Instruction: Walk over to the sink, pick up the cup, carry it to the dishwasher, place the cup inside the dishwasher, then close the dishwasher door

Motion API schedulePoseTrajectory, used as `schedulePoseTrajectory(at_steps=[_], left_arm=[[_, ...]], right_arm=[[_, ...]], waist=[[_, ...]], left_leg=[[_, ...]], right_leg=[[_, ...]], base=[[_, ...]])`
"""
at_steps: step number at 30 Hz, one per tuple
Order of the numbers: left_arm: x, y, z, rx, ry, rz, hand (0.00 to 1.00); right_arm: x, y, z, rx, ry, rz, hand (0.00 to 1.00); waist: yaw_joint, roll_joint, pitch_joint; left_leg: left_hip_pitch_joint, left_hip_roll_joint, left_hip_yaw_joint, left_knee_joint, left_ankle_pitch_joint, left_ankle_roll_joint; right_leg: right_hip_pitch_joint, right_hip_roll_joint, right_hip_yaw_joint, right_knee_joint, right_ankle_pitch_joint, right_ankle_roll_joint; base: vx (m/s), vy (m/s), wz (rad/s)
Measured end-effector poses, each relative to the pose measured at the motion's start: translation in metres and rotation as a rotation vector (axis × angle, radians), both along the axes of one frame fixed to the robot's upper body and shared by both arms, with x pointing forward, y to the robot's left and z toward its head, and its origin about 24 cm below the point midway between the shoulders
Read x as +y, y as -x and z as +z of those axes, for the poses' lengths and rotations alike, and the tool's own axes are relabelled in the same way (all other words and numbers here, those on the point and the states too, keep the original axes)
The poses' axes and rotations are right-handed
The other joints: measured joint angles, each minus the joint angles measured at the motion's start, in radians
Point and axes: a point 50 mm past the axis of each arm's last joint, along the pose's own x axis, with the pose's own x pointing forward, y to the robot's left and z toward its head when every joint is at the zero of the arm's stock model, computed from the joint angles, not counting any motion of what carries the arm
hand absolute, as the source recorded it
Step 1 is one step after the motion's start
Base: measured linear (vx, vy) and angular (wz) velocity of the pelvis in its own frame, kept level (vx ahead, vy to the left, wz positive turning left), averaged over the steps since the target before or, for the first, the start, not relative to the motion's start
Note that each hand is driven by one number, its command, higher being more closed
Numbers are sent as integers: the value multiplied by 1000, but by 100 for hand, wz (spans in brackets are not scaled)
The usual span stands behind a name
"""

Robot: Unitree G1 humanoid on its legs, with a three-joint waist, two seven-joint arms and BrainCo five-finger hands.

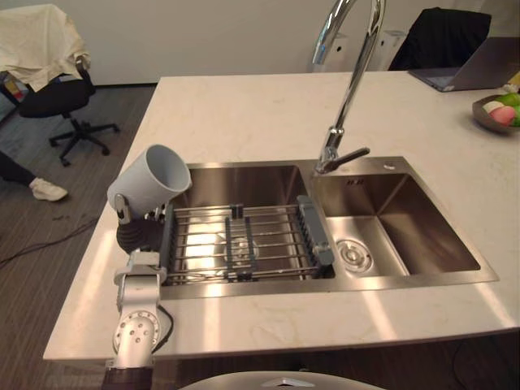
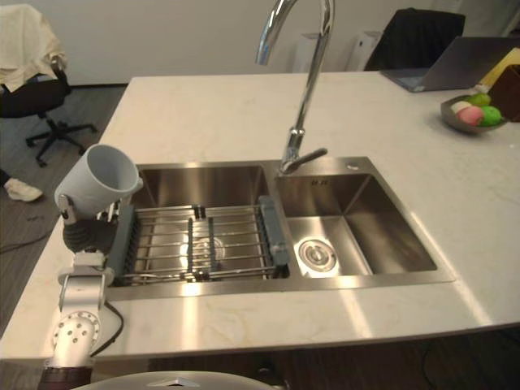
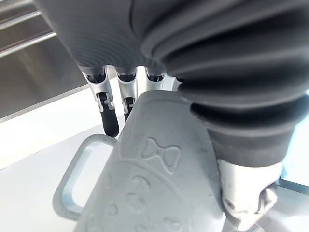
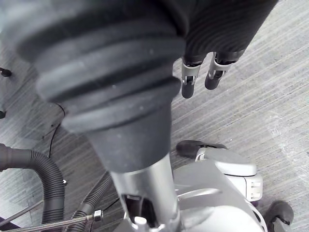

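The left hand [image 1: 135, 229] grips the embossed pale-grey cylindrical cup [image 1: 151, 182], tilted beside the steel sink [image 1: 422, 221]

Both head eyes look down on the same sink [image 1: 390, 195]; wrist cameras hug the left hand [image 3: 107, 106] and right hand [image 4: 189, 79].

Pale grey handled cup [image 1: 154, 180], tilted, mouth sideways, in the left hand [image 1: 136, 233]

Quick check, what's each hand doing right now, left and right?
Left hand: closed on the cup.
Right hand: open, fingers relaxed, holding nothing.
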Motion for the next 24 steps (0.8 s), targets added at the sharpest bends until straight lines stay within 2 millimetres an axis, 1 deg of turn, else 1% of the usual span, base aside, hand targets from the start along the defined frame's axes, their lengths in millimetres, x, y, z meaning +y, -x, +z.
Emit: schedulePoseTrajectory(at_steps=[11,14,15,18,19,21,22,23,24], left_arm=[[0,0,1,-5,2,4,100],[-1,0,4,-18,2,4,100],[-2,1,7,-32,7,3,100],[-2,1,7,-32,7,3,100],[-2,1,7,-32,8,4,100],[1,1,7,-36,7,20,100],[5,2,8,-41,6,38,100],[6,2,8,-44,6,43,100],[7,0,10,-53,6,50,100]], right_arm=[[1,4,0,6,-10,1,0],[1,4,0,7,-12,1,0],[3,6,-1,7,-40,9,0],[3,7,-1,8,-40,9,0],[2,7,-1,8,-39,9,0],[1,5,0,-1,-37,11,0],[1,5,0,-15,-49,-29,0],[2,6,0,-23,-57,-52,0],[4,9,-1,-40,-84,-105,0]], waist=[[7,-1,-1],[7,-2,-2],[16,-14,-13],[15,-15,-14],[10,-15,-15],[8,-15,-15],[8,-7,-16],[4,-2,-17],[-15,3,-15]], left_leg=[[5,2,9,1,-5,-1],[5,2,10,1,-5,-1],[7,2,10,1,-4,0],[7,2,10,1,-4,0],[10,2,17,5,-5,-1],[3,11,24,53,-32,-5],[-21,21,-67,103,-70,-7],[-33,23,-110,114,-85,-6],[-45,27,-159,136,-100,-3]], right_leg=[[2,2,12,0,0,1],[2,2,13,0,0,1],[3,2,13,0,0,2],[3,2,14,0,0,2],[-3,5,22,0,0,3],[-20,12,62,0,1,4],[-36,26,107,0,1,4],[-40,33,124,0,-3,7],[-40,43,160,1,-9,12]], base=[[-1,2,-2],[0,0,0],[0,0,0],[0,0,-2],[9,2,-21],[15,4,-51],[13,-35,-68],[27,-41,-62],[24,-38,-14]])
